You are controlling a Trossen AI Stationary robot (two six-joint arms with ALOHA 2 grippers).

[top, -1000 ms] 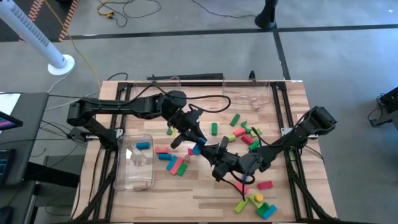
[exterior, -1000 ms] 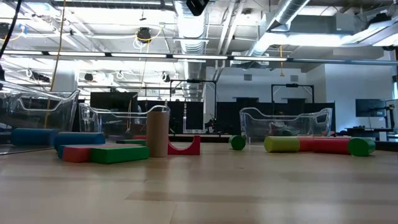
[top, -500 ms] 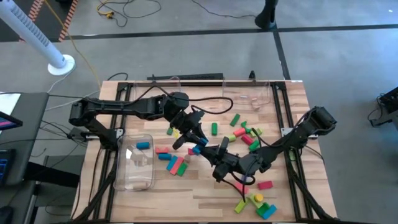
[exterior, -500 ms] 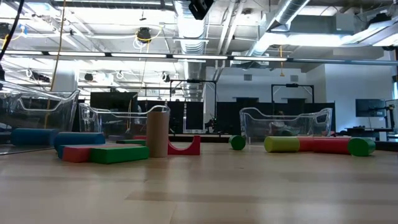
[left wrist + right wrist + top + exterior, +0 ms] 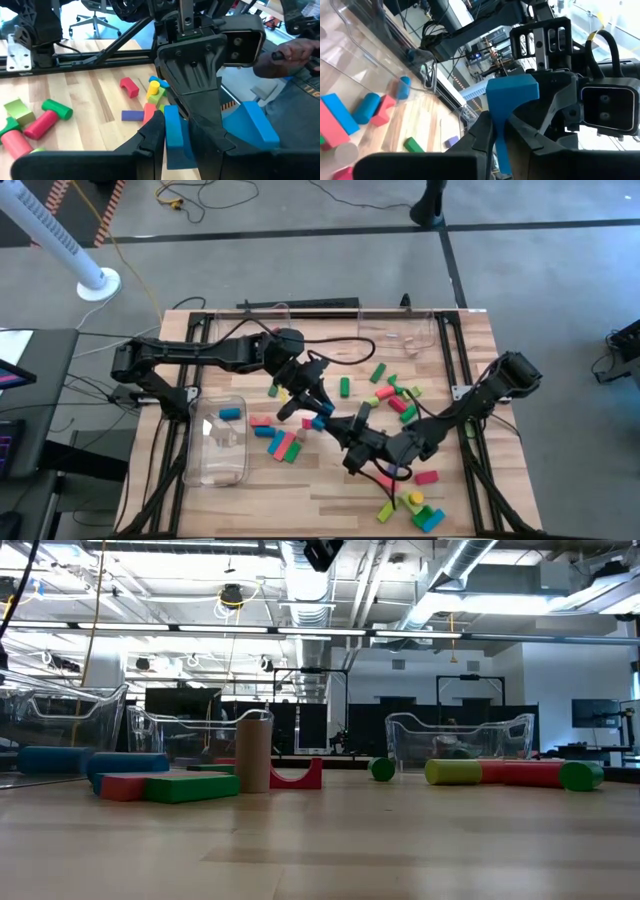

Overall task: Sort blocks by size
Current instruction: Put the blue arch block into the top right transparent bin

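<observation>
So the blue block is up off the table mid-board, sandwiched between both claws, which sit nose to nose. The right claw is clamped tight on one end of it. The left claw is only a narrow crack wide around the other end, and I can see a sliver of gap beside the block on one side, so I'd say it isn't really pinching. The block's long axis looks like it runs roughly across the line from one claw to the other. My guess is the next move is just pulling apart along that line, with the right arm keeping it.

Bins: the clear one at the near left has a blue cylinder in it, plus something pale I can't make out. It's closer to the left arm than to the right. The far bin looks like it has a couple of pale bits in it, too small to tell what.

The rest of the blocks are loose on the table, mostly right of centre, with a few by the near left bin
</observation>
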